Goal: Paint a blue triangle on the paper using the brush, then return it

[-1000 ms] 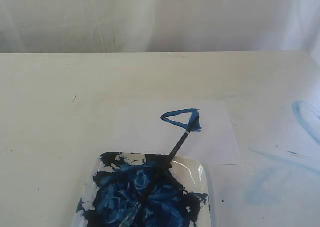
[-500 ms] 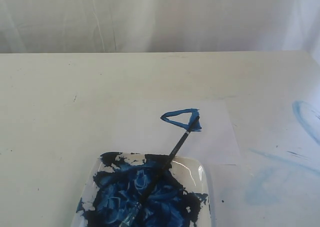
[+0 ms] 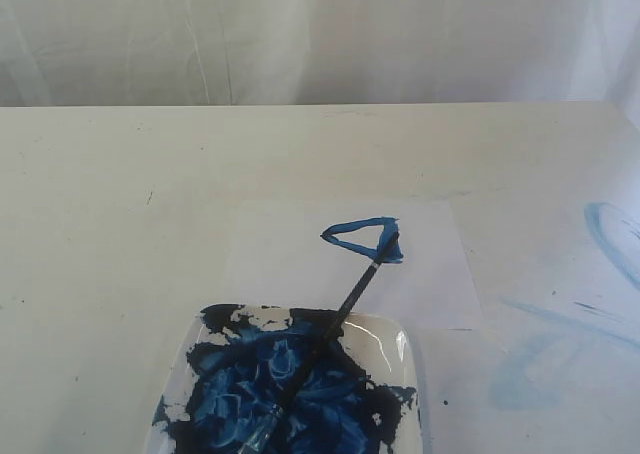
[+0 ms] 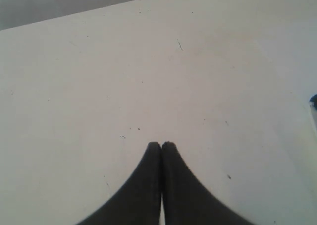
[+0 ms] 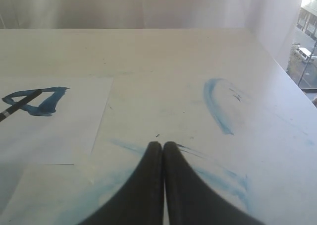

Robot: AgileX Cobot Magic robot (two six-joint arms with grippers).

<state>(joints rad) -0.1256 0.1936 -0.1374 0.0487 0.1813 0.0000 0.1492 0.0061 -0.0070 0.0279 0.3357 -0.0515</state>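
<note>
Brush is down and nobody's holding it. Its bristle end lies in the tray across the paint. The handle end sticks out over the paper, above the triangle.

Going left to right:
- The left gripper hangs over bare table, jaws pressed together with nothing in them.
- Next is the tray at the near edge, with the brush slanting up out of it to the triangle. That's three thick strokes, closed up and pointing left.
- Right of the paper there are pale smears on the table. The right gripper sits above those, also clamped together and empty.

I'd call the job pretty much done: shape painted, brush back at the tray.

What worries me is the handle end hanging over the triangle. The paint looks thick and is probably wet, so a bump to the tray or a roll of the brush could bring the handle down on the outline. The bristle end is also lying in paint, so if an arm grabs it there the pads get slimed and the grip could slip. I can't tell if the paper is taped down, so a nudge might shift it too.
</note>
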